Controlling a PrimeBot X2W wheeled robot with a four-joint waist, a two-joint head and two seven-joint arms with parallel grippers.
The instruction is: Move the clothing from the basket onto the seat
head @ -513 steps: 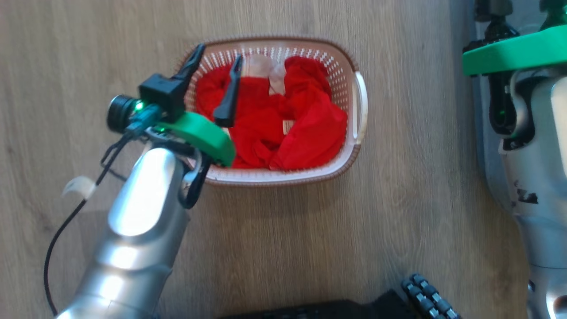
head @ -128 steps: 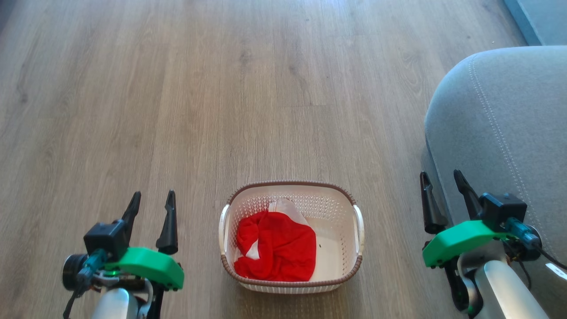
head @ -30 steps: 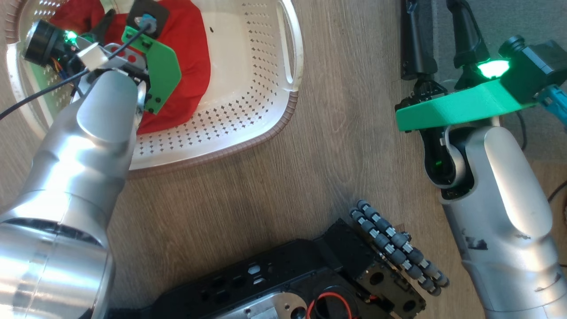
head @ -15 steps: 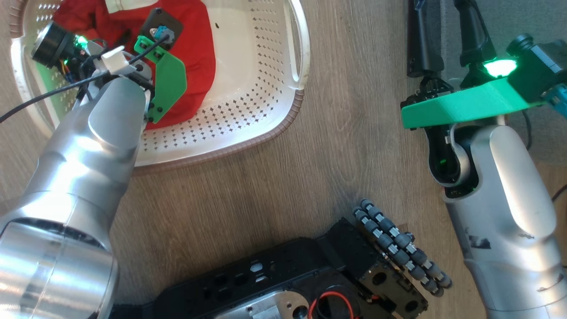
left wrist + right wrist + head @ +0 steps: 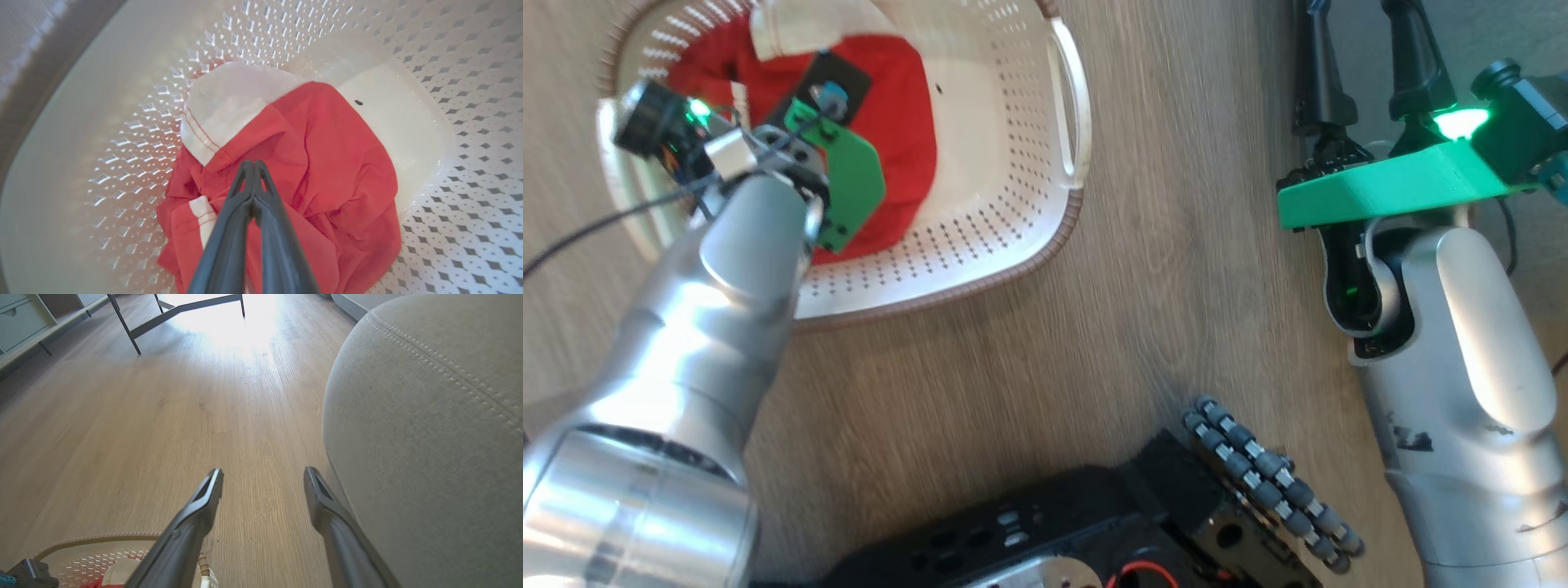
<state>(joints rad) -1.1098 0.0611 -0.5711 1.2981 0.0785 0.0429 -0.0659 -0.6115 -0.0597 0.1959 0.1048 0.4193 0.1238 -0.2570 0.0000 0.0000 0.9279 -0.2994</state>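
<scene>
In the laundry basket (image 5: 1005, 204) at eleven o'clock, red clothing (image 5: 898, 139) awaits transfer.
Left gripper (image 5: 253, 165) fingers clamp it; right gripper (image 5: 263, 473) fingers apart beside the seat (image 5: 429, 437).

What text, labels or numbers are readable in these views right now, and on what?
Nothing legible anywhere.
On the right forearm: dark marking, too blurred to read.
On the clothing: white panel with red stitching, no print.
On the basket: no label legible.

The left gripper (image 5: 253, 163) and right gripper (image 5: 263, 473) have long, dark, tapering fingers. Behind them sit bright green plates (image 5: 1388, 192), black camera boxes (image 5: 1515, 122) and glowing green lights. The forearms (image 5: 719, 327) are smooth silver, the right one scuffed black. A thin black cable (image 5: 596, 224) runs behind the left jaws.
</scene>
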